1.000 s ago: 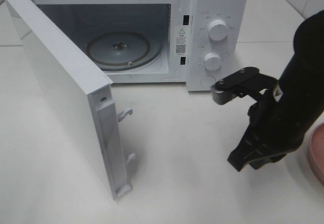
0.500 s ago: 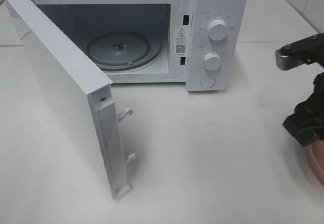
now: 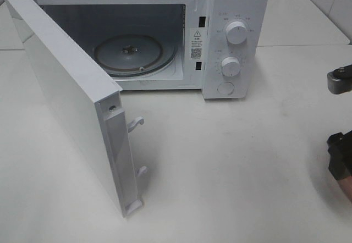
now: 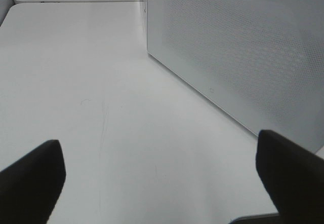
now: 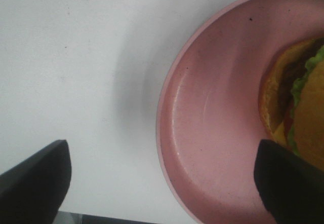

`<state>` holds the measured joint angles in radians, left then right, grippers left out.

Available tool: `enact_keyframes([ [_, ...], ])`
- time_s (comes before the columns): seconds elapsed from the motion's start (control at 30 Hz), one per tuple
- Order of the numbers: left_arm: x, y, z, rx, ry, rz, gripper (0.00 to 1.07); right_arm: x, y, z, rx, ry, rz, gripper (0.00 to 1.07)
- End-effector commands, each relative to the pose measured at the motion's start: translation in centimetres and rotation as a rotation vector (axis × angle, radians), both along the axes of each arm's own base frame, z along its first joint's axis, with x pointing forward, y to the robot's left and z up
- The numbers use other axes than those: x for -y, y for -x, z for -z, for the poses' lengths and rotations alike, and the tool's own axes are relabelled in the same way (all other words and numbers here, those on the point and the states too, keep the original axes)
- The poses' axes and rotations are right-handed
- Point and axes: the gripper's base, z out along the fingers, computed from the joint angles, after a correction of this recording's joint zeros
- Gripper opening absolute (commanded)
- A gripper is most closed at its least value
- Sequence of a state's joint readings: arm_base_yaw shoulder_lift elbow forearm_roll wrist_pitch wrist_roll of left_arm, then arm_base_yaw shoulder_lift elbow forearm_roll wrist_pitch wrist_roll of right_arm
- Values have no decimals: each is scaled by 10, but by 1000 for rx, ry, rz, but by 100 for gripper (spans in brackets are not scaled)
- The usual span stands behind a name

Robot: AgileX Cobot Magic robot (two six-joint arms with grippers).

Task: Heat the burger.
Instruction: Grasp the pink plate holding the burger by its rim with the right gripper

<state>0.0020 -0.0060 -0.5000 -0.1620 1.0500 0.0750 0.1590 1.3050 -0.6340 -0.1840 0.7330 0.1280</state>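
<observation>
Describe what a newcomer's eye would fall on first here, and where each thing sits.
The white microwave at the back of the table stands with its door swung wide open, the glass turntable inside bare. Off to its right, a burger sits on a pink plate, with the open right gripper hovering over it.

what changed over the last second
The right gripper swung away from the microwave front, off to the right, and opened. It now hangs open over the pink plate with the burger, gripping nothing. Unchanged: microwave door wide open, glass turntable in place.
</observation>
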Motion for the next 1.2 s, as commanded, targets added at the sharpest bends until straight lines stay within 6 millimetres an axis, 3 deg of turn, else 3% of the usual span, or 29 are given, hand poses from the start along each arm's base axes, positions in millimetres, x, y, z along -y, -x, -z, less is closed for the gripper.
enact_keyframes([
  [0.03,0,3,0,35,2,-3,94,2,1,5,13,-8,20,91],
  [0.4,0,3,0,35,2,-3,94,15,-1,25,-3,-20,94,87],
  [0.6,0,3,0,35,2,-3,94,14,-11,48,-55,-23,98,85],
  [1.2,0,3,0,35,2,-3,94,16,-29,84,-57,22,45,83],
])
